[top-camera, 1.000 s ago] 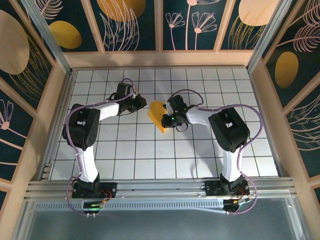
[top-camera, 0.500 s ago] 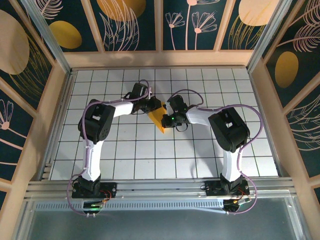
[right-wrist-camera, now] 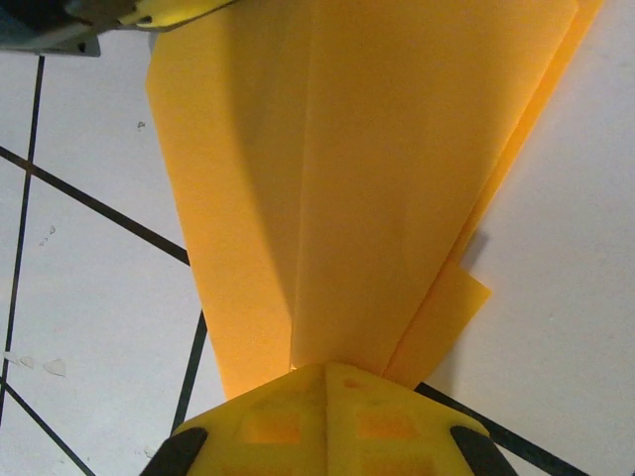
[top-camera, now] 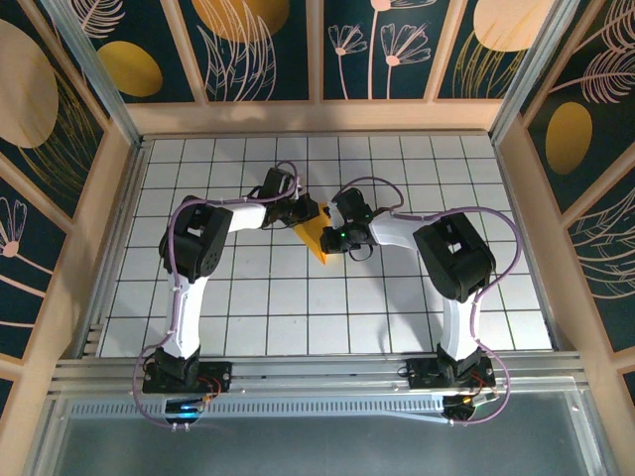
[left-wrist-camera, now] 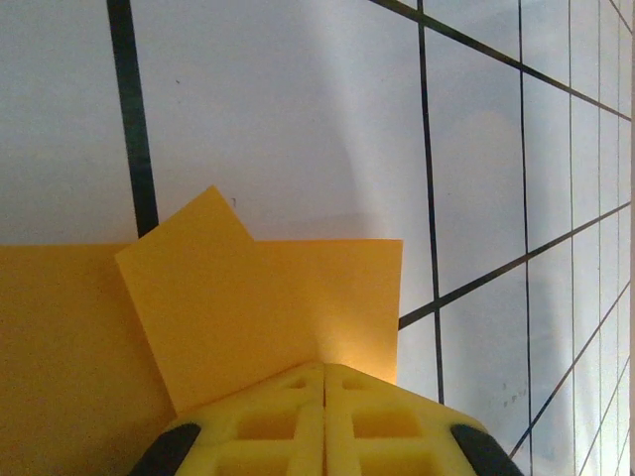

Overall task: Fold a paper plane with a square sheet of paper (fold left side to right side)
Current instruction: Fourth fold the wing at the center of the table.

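Two grippers, both pinched closed on partly folded sheet of paper (top-camera: 316, 244), just 12 o'clock of table (top-camera: 248, 297) centre. Left gripper (top-camera: 304, 210) clamps its 11 o'clock edge; right gripper (top-camera: 333, 236) clamps 3 o'clock side. Paper judged thin, light, floppy, tear-prone: best held gently at layered creases near edges.

White grid-tiled table (top-camera: 258, 297), creased orange-yellow paper (top-camera: 316, 243) on its middle tiles.
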Robot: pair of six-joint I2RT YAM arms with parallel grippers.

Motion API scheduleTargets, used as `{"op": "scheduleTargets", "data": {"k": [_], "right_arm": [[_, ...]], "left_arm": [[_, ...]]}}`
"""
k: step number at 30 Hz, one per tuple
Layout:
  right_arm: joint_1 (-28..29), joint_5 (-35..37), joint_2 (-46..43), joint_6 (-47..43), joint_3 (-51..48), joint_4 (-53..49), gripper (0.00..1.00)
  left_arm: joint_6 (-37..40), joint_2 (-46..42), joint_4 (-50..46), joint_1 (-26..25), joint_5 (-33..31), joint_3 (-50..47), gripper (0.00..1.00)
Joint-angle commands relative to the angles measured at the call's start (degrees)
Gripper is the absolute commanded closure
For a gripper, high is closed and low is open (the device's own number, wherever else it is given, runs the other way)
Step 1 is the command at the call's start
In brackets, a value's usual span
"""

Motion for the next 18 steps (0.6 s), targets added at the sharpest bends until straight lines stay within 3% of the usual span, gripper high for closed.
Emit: {"op": "scheduleTargets", "data": {"k": [1,6,12,18], "right_arm": [[-0.6,0.2,1.6,-1.7,-1.9,-12.4,1.0],[-2.7,-6.0,-2.8,-1.8,-0.8,-8.9,1.0],[-3.3,-12.7,-8.1,-1.7,-1.8,-6.1,0.93],[-3.2,-18.7,-9.5,0.5,-4.3,-2.0,1.0]], "left_arm": [[0.5,0.4,-3.0,-0.2,-3.4,-3.7,0.94],[-1.3,-1.0,-0.6,-0.2,-3.9,-7.3,0.97],[-3.4,-2.2,2.4,-0.2,-3.6,-10.4,0.98],[-3.9,-2.5,3.1,-0.2,-3.6,-11.1,0.98]]}}
